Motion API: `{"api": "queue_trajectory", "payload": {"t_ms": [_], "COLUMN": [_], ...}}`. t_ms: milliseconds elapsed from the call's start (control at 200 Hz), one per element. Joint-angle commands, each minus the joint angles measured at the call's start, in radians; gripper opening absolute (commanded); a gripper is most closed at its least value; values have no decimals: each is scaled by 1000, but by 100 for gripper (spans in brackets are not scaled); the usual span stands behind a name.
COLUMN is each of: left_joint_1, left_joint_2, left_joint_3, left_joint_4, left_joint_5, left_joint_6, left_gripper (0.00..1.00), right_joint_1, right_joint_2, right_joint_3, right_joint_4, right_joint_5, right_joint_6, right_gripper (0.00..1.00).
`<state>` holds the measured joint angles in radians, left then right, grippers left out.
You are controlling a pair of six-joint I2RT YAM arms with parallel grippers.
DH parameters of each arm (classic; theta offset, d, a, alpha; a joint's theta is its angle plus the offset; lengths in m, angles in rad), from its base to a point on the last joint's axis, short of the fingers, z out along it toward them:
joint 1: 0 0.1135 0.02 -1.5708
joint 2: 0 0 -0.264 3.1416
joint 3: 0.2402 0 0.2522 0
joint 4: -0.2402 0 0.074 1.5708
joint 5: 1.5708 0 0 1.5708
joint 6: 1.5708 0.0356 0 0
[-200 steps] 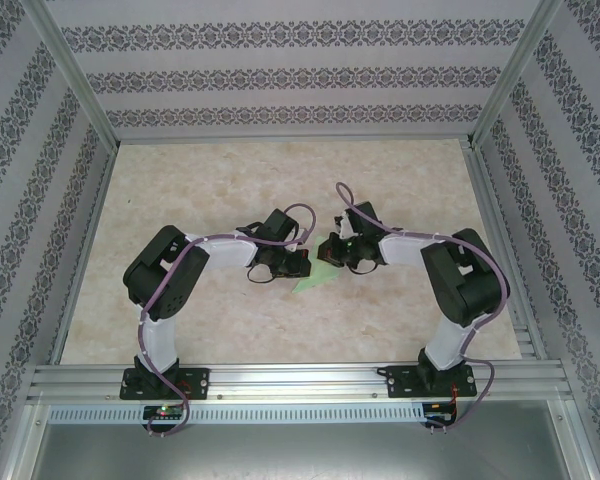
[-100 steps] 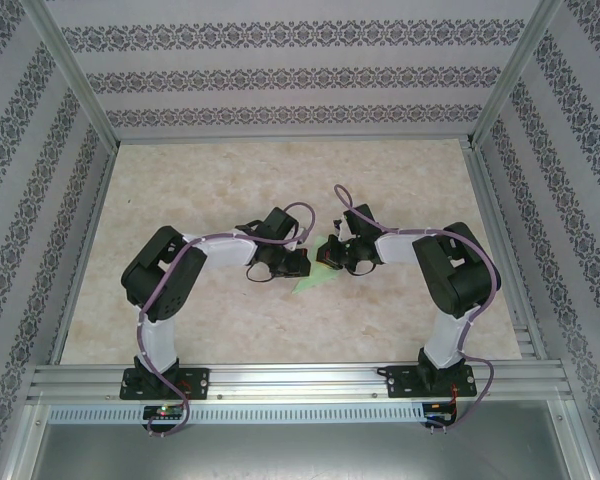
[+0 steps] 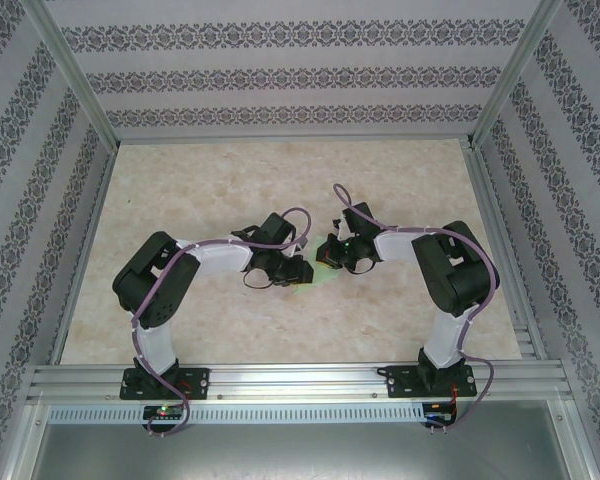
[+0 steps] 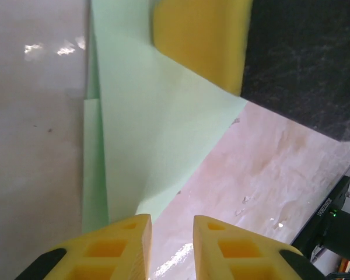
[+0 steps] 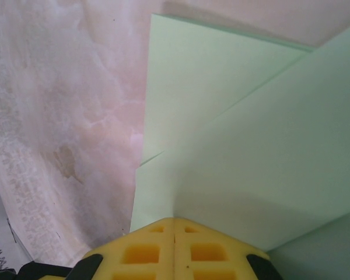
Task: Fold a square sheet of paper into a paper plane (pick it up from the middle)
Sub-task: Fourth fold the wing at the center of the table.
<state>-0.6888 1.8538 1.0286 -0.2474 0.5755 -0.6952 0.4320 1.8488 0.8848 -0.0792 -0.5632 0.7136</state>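
The pale mint-green sheet of paper [image 3: 316,277] lies folded on the table between my two grippers, with a small piece showing from above. In the left wrist view the paper [image 4: 151,116] shows overlapping layers and a slanted edge. My left gripper [image 4: 171,236] is open with a narrow gap. Bare table shows between its fingers, and the paper's near corner is just beyond the left fingertip [image 4: 131,245]. My right gripper [image 5: 174,221] is shut, its tips meeting at a ridge in the folded paper [image 5: 251,146]. Its yellow finger [image 4: 198,41] rests on the paper's far part.
The pinkish marble-patterned table [image 3: 230,180] is fenced by patterned walls and an aluminium frame rail [image 3: 300,378] at the near edge. Both arms bend inward, left gripper [image 3: 296,271] and right gripper [image 3: 326,256] close together at mid-table. Open table lies behind and to both sides.
My left gripper has gone from shut to slightly open and risen slightly over the paper, so less green shows from above. The right gripper has stayed shut in place.
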Motion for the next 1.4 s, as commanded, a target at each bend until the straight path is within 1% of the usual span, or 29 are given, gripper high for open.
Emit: {"api": "queue_trajectory", "payload": {"t_ms": [0, 245, 495, 565, 939, 1399], "left_joint_1": [-14, -33, -53, -52, -44, -32], "left_joint_2": [-21, -10, 2, 3, 7, 7], "left_joint_3": [-5, 32, 63, 68, 49, 30], "left_joint_4": [8, -15, -79, -102, -136, -147], "left_joint_5": [15, 0, -67, -97, -168, -184], "left_joint_6": [-21, -10, 14, 29, 35, 46], "left_gripper": [27, 27, 26, 25, 21, 15], "right_joint_1": [8, 10, 10, 9, 10, 10], "right_joint_2": [73, 82, 89, 92, 99, 110], "right_joint_3": [-19, -15, -9, -8, -4, -4], "right_joint_4": [-87, -100, -119, -122, -144, -154], "right_joint_5": [111, 125, 134, 135, 146, 152], "right_joint_6": [-16, -16, -22, -23, -32, -37], "right_gripper": [0, 0, 0, 0, 0, 0]}}
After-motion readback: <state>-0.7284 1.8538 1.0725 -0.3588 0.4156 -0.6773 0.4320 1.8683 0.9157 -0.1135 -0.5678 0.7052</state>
